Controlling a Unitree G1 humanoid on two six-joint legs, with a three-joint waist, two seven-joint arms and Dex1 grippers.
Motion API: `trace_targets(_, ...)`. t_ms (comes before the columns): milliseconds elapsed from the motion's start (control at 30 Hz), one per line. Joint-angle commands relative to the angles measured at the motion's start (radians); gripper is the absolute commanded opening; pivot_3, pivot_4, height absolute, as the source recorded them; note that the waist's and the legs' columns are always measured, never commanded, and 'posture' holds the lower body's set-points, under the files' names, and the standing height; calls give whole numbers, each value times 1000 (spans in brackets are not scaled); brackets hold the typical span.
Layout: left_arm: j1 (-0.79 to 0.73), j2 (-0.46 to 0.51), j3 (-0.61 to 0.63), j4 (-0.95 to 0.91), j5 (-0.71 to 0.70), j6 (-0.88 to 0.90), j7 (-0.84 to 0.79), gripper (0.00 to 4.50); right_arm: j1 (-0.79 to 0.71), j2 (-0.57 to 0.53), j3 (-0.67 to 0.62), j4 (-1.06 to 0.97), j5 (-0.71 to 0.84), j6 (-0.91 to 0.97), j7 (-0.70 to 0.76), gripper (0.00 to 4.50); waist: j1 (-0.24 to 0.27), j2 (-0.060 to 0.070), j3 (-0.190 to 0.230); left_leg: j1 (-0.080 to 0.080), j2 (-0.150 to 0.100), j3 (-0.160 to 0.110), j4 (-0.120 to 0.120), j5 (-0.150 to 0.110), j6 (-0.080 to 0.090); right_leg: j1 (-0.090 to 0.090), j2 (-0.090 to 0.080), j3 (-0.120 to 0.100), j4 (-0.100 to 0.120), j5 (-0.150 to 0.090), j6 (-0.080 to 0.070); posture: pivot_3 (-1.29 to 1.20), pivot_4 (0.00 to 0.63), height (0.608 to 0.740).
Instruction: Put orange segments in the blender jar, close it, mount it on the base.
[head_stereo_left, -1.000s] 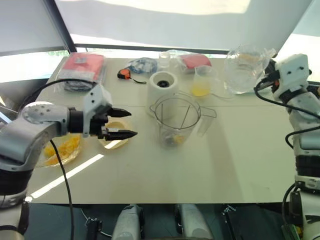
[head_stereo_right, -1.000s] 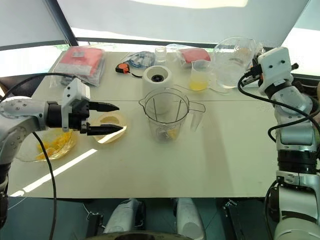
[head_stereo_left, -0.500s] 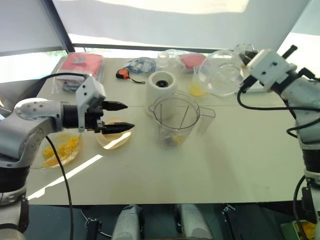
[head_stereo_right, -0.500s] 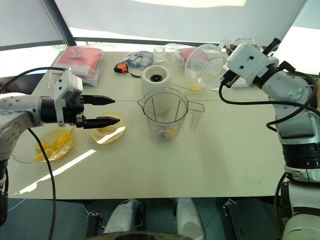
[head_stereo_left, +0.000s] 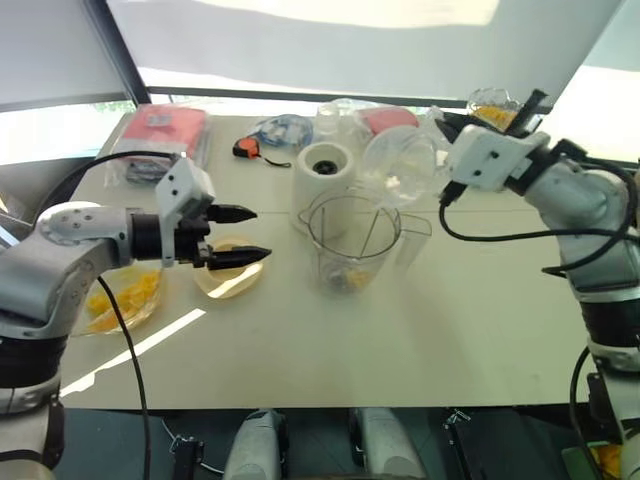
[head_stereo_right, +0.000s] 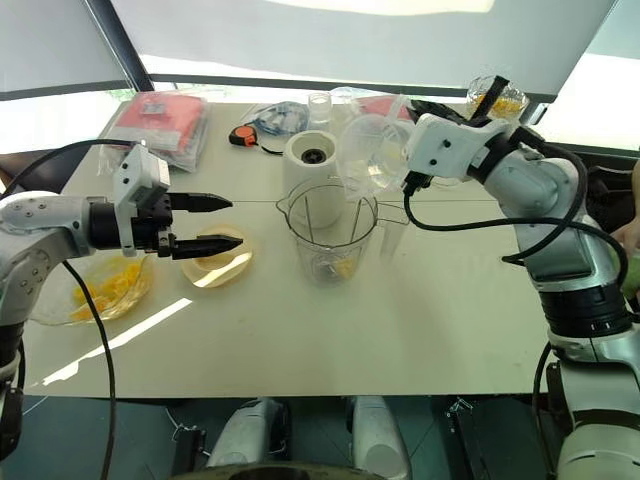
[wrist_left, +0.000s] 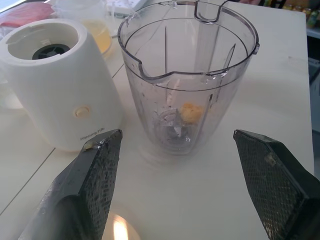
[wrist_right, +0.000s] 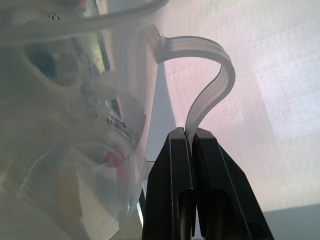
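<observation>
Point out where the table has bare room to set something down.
The near half of the table, in front of the blender jar, and its right side are bare. The far edge is crowded around the base, and the left by a lid and fruit bowl.

blender jar (head_stereo_left: 352, 245) mouth: unobstructed | base (head_stereo_left: 327, 172) crowds behind | front tabletop (head_stereo_left: 380, 350): free

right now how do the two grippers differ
The left gripper is open and empty, hovering level over the table beside the blender jar. The right gripper is shut on the thin handle of a clear jug, held tipped above the jar. Both have black fingers.
</observation>
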Motion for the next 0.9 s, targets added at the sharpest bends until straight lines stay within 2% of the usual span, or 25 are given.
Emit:
trace_targets(33, -3, -1, 12, -22, 3, -18, 5, 3712, -42, -19, 2, -37, -53, -59, -4, 38, 0, 0, 0, 0, 0, 0, 0, 0, 0, 0, 0, 0, 0, 0, 0, 0, 150, 740)
trace_targets(900, -25, -21, -4, -25, -1, -5, 24, 3712, -98, -13, 13, 24, -275, -244, -98, 38, -1, 0, 0, 0, 0, 0, 0, 0, 0, 0, 0, 0, 1, 0, 0, 0, 150, 740)
